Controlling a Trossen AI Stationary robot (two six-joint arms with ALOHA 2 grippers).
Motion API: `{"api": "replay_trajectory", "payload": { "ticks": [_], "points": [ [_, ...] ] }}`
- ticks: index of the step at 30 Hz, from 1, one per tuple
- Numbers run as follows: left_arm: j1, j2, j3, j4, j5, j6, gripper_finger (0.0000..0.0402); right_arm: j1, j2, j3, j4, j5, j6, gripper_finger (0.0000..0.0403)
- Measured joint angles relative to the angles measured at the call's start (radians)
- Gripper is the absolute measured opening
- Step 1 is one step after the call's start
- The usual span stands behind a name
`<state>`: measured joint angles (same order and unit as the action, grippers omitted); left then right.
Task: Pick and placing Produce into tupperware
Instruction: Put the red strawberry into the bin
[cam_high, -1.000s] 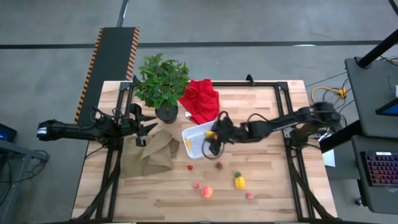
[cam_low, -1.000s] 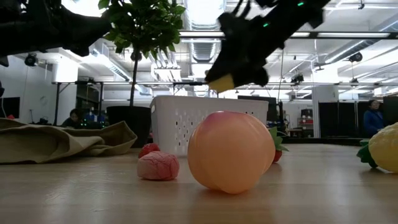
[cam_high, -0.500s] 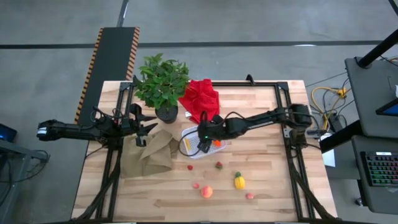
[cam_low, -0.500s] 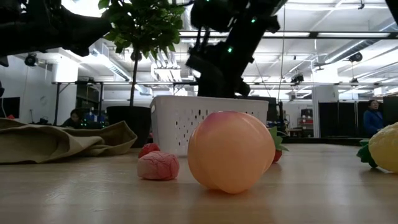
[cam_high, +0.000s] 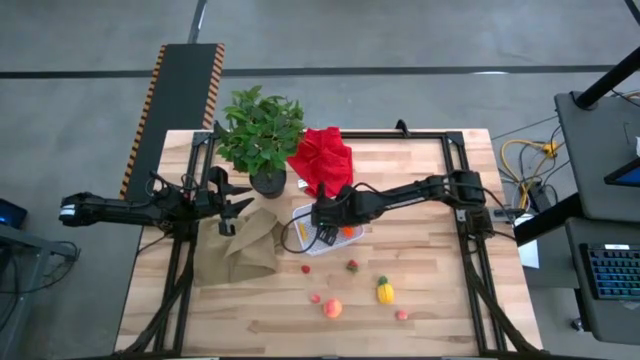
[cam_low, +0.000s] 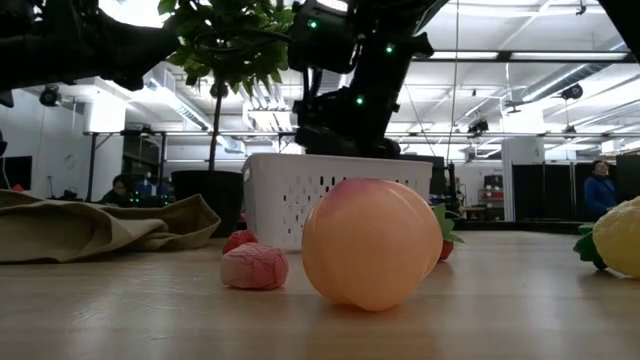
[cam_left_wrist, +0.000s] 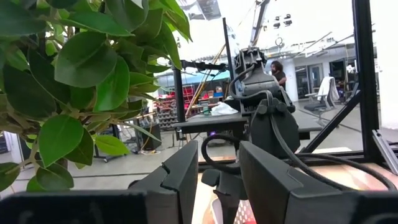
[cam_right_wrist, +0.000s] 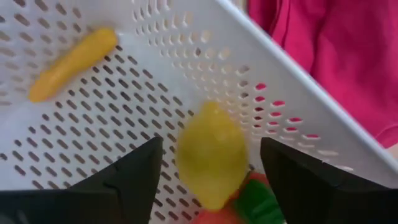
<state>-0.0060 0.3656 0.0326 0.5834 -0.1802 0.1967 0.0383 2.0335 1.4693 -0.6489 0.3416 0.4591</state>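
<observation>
Over the tupperware (cam_high: 309, 226) your right gripper (cam_right_wrist: 211, 168) hangs with fingers spread, a lemon (cam_right_wrist: 212, 154) loose between them on the dotted floor. Carrot (cam_right_wrist: 72, 64) lies in there too. Your left gripper (cam_high: 238, 207) waits beside the potted plant (cam_high: 260, 135), fingers apart.

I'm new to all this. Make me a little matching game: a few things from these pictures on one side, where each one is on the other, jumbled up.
Things:
1. lemon
2. peach
3. left gripper
4. red cloth

Places:
A. bare on the wooden table
B. beside the potted plant, above the brown cloth
C. inside the white tupperware
D. behind the tupperware, next to the plant

Pairs: 1-C, 2-A, 3-B, 4-D
</observation>
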Motion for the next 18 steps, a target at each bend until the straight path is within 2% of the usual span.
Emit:
{"api": "replay_trajectory", "payload": {
  "ticks": [8,13,18],
  "points": [
    [0.000,0.001,0.000,-0.002,0.000,0.000,0.0105,0.019,-0.129,-0.001,-0.002,0.013,0.001,0.0293],
    [0.000,0.001,0.000,-0.003,0.000,-0.001,0.0105,0.085,-0.272,-0.006,-0.038,0.064,0.046,0.0289],
    [0.000,0.000,0.000,-0.009,0.001,-0.006,0.0105,0.185,-0.378,-0.018,-0.123,0.072,0.150,0.0281]
  ]
}}
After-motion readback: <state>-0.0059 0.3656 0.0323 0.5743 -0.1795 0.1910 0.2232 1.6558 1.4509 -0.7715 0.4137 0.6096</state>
